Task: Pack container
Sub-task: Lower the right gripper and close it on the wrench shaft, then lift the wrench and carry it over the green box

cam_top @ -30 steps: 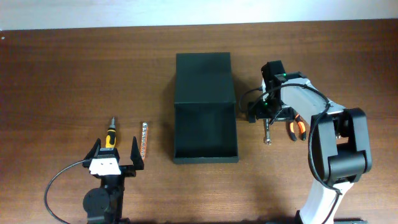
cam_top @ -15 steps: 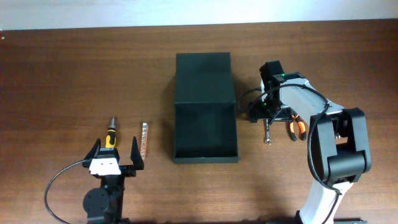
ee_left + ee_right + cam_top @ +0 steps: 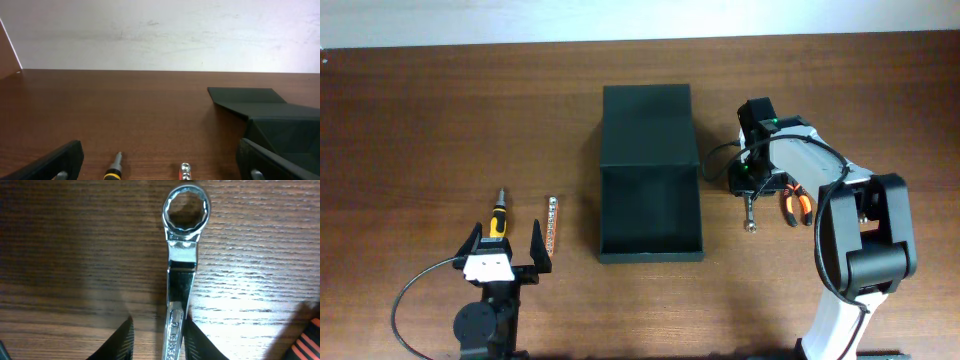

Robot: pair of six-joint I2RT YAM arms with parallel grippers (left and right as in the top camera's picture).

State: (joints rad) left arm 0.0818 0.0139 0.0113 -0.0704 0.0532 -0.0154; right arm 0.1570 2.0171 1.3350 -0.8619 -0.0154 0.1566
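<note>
— Where did we find the container (image 3: 650,125)?
— Mid-bench (image 3: 420,120), flap lid open. Just right of it, our right end effector (image 3: 748,192) straddled a wrench (image 3: 181,255); we couldn't tell whether it gripped.
— And the left end effector (image 3: 508,238)?
— Spread wide, holding nothing, well left of the container, near a screwdriver (image 3: 497,215).

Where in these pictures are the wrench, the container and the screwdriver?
wrench (image 3: 180,280): right wrist view, on the middle of its shiny shank.
container (image 3: 648,125): overhead view, on its flap lid, which lies open.
screwdriver (image 3: 496,222): overhead view, on its yellow and black handle.
</note>
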